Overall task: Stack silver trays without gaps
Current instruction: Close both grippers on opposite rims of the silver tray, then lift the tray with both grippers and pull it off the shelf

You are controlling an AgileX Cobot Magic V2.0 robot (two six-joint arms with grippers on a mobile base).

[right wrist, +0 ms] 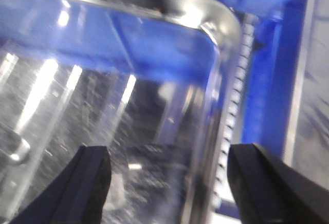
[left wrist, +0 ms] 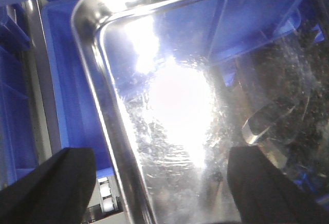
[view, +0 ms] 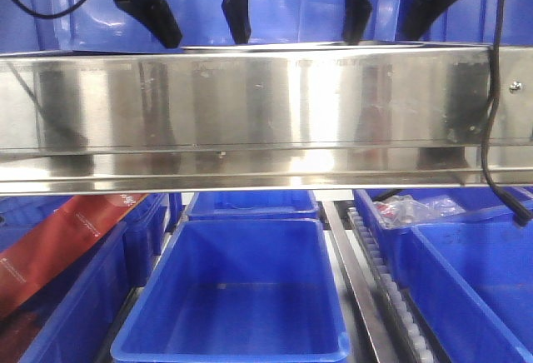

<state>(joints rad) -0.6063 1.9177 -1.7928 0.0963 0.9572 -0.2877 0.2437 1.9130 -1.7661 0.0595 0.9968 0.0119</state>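
Note:
A silver tray (left wrist: 175,90) fills the left wrist view, shiny, with a rounded corner and its flat left rim (left wrist: 92,64) running down the frame. My left gripper (left wrist: 162,152) is open, one finger outside that rim and one over the tray floor. In the right wrist view the tray (right wrist: 103,95) shows its right rim (right wrist: 221,29), and my open right gripper (right wrist: 170,149) straddles it. Seen from the front, both grippers (view: 206,40) (view: 383,37) hang open just behind the steel beam, which hides the tray. Whether more than one tray lies there I cannot tell.
A long steel beam (view: 266,113) spans the front view, with a black cable (view: 491,130) hanging across its right end. Below stand blue bins (view: 241,296), one with a red packet (view: 58,238), one with bagged items (view: 416,209). Roller rails (view: 391,296) run between bins.

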